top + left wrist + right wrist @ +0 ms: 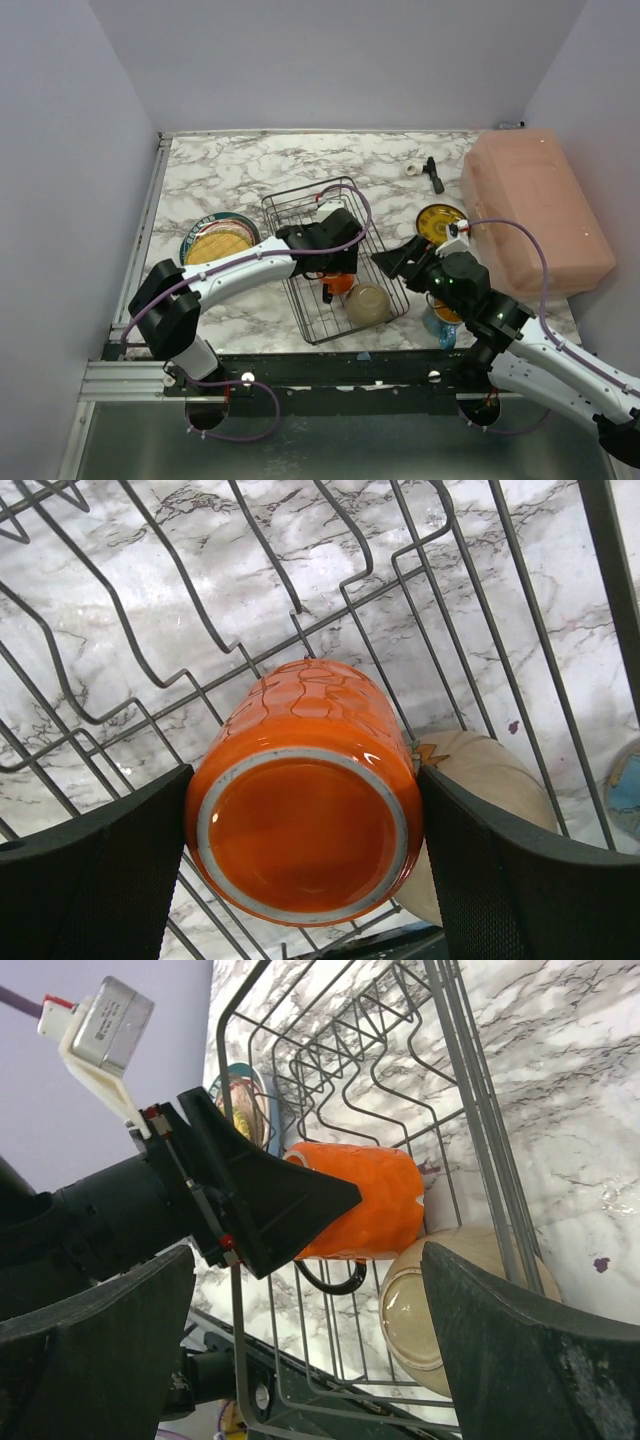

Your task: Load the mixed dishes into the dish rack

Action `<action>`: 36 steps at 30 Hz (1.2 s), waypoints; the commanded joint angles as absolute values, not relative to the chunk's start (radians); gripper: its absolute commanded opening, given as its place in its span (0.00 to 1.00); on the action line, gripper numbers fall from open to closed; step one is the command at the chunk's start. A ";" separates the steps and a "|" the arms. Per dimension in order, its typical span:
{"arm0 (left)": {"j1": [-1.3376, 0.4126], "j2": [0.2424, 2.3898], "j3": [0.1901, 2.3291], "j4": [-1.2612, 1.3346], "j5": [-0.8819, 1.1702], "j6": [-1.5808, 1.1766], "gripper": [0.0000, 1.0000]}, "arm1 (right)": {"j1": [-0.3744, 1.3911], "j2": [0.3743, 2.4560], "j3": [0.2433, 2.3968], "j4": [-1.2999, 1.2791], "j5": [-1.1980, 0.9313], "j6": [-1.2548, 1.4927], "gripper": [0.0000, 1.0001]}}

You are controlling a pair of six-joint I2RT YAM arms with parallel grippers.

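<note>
- The stack of plates (220, 243) sits on the surface to the left of the dish rack (300, 215). None of these plates are in the rack yet. They look wide and flat, so a pincer could slip on the rim and drop one.
- The left pincer (305, 785) is pinching the orange mug (310, 720) from both sides, low inside the rack. The mug lies tipped over, with its bottom facing the wrist camera. I cannot tell if it rests on the wires yet. If the pincer lets go too soon, the mug could fall and roll.
- The mug is round and smooth. If it is set down on its side, it may roll along the wires.
- The white bowl (490, 780) is in the rack, just beside the mug and the finger (520, 880) on that side. When that finger opens, it could bump the bowl. The mug could also knock into the bowl and chip it.
- The wire tines stand close around the left pincer. If the pincer comes up at a slant, it could catch a wire and drag the whole rack.
- The right pincer (310, 1320) is spread wide and holds nothing. It hangs at the right edge of the rack, pointing at the mug. The two arms are near each other and could bump.
- The small yellow plate (441, 222) lies on the surface near the right arm and could be swept aside.
- The blue mug (440, 325) stands partly under the right arm, so a low swing could tip it over.
</note>
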State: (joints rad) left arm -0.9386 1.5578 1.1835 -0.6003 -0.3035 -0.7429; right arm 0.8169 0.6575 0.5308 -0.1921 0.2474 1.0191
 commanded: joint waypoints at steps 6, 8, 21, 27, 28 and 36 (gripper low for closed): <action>-0.945 1.629 1.268 -0.633 -0.257 -0.642 0.24 | 0.819 0.638 0.619 -0.327 0.316 0.928 0.96; -0.945 1.622 1.255 -0.617 -0.238 -0.640 0.26 | 0.819 0.644 0.635 -0.357 0.325 0.915 0.96; -0.945 1.589 1.201 -0.633 -0.252 -0.642 0.45 | 0.819 0.673 0.670 -0.449 0.326 0.876 0.96; -0.945 1.573 1.189 -0.615 -0.229 -0.631 0.79 | 0.819 0.748 0.747 -0.560 0.318 0.838 0.97; -0.945 1.566 1.189 -0.613 -0.227 -0.628 0.80 | 0.820 0.763 0.773 -0.602 0.321 0.837 0.97; -0.945 1.518 1.187 -0.588 -0.177 -0.617 0.99 | 0.819 0.847 0.971 -0.956 0.375 0.871 0.98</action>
